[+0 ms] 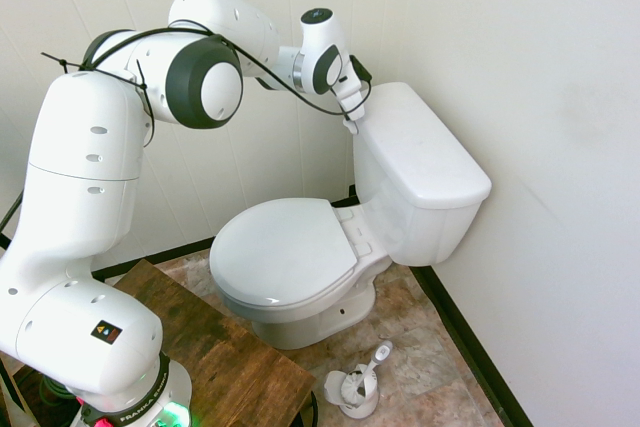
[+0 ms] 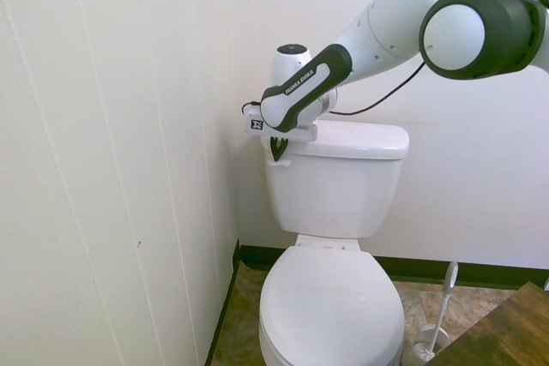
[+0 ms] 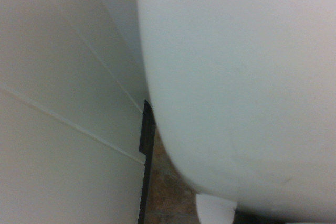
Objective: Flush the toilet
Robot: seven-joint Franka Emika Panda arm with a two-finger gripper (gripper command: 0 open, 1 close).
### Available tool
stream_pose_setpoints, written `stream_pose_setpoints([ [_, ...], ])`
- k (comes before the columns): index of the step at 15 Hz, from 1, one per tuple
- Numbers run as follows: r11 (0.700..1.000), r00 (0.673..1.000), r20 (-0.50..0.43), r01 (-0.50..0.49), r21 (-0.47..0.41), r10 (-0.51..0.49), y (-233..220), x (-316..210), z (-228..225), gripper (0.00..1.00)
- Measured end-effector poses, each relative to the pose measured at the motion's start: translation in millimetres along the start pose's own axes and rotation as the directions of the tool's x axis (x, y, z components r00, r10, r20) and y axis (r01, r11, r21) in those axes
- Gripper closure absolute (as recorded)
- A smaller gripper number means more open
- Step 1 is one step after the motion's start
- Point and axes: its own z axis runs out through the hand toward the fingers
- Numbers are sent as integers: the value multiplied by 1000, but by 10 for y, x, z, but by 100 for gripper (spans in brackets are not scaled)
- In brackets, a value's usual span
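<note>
The toilet (image 1: 290, 247) is glossy white, with its oval seat lid (image 2: 330, 306) down and a boxy tank (image 2: 339, 182) under a flat lid (image 1: 420, 142). My gripper (image 2: 277, 153) hangs at the tank's upper front corner on the wall side. Its dark fingers point down and meet in a narrow V, so it looks shut. The tips sit right at the small white flush lever (image 2: 286, 161); whether they touch it I cannot tell. In the first exterior view the gripper (image 1: 350, 125) is mostly hidden behind the wrist. The wrist view shows the tank's white lid (image 3: 236, 77) from close by.
A panelled wall (image 2: 129, 169) stands close beside the tank, with a black baseboard (image 3: 147, 150) at its foot. A white toilet-brush holder (image 1: 355, 387) stands on the tiled floor by the bowl. A dark wooden platform (image 1: 220, 347) lies in front.
</note>
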Motion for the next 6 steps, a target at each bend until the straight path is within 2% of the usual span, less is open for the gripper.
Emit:
stream_pose_setpoints([
  [6,999,1000,4,-17,-39,18,-58,16,71,100],
])
